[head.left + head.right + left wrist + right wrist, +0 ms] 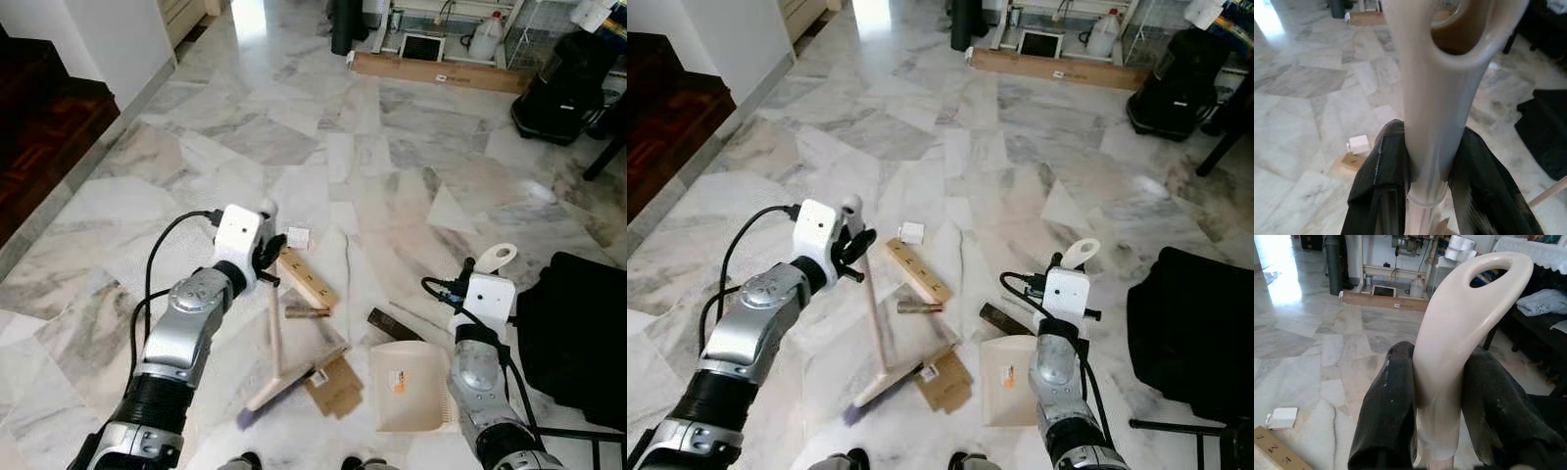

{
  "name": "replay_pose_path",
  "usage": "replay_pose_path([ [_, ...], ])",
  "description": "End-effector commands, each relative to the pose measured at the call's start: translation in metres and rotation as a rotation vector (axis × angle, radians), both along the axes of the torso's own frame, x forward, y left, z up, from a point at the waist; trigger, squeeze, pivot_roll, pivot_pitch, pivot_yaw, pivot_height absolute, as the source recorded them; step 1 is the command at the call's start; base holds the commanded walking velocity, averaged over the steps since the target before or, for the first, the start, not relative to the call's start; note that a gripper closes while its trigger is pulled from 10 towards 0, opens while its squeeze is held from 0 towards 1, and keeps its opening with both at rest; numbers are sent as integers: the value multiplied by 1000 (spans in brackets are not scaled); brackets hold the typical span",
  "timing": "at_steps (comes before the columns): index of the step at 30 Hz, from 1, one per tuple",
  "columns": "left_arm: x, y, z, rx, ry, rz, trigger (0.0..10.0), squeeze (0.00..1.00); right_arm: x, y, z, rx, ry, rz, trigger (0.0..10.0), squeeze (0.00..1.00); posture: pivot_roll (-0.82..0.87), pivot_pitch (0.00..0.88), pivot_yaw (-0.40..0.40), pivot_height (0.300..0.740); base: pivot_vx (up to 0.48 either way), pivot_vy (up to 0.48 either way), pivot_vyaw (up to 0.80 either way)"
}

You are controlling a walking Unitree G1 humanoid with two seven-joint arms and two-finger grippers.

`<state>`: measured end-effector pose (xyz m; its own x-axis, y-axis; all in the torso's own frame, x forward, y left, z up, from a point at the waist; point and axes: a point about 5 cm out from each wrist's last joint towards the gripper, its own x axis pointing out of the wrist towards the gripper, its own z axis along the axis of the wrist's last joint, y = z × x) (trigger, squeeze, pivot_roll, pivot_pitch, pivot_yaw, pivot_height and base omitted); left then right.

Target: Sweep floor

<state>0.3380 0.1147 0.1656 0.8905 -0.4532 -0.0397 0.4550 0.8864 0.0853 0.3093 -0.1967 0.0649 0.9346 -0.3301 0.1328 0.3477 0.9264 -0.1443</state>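
My left gripper (266, 257) is shut on the cream handle of a broom (274, 331), just below the handle's looped end. The black fingers (1378, 171) clamp it from both sides. The broom's brush head (277, 387), with purple bristles, rests on the marble floor against a piece of brown cardboard (333, 384). My right gripper (1440, 396) is shut on the curved handle of a cream dustpan (411, 387), whose tray lies flat on the floor beside the cardboard. Litter lies between the two: a wooden block (306, 277), a small white box (298, 236), a short brown stick (307, 312) and a dark strip (395, 324).
A black bag (578, 333) lies on the floor close to my right arm. At the far end a long cardboard box (441, 70), a white jug (485, 39) and a black bin (568, 88) stand. A dark wooden step (39, 127) borders the left side.
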Motion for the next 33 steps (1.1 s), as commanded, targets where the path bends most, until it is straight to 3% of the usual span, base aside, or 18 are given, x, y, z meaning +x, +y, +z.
replay_pose_path([
  [1, 1, -3, 6, -31, -3, -10, 10000, 0, -7, 9, -16, 28, 76, 32, 10000, 0, 90, 211, 9, 740, 0, 0, 0],
  [15, 1, -27, 18, -178, 28, -71, 10000, 0, 1, 32, -15, 110, 91, 136, 10000, 0, 96, 201, 1, 740, 0, 0, 0],
  [21, 3, -38, 24, -223, 20, -93, 10000, 0, 1, 34, -16, 142, 96, 147, 10000, 0, 93, 197, 3, 740, 0, 0, 0],
  [27, 6, -54, 38, -275, -10, -130, 10000, 0, 2, 34, -19, 274, 107, 144, 10000, 0, 89, 191, 7, 740, 0, 0, 0],
  [33, 5, -58, 39, -284, -19, -140, 10000, 0, 3, 29, -20, 365, 108, 119, 10000, 0, 90, 186, 9, 740, 0, 0, 0],
])
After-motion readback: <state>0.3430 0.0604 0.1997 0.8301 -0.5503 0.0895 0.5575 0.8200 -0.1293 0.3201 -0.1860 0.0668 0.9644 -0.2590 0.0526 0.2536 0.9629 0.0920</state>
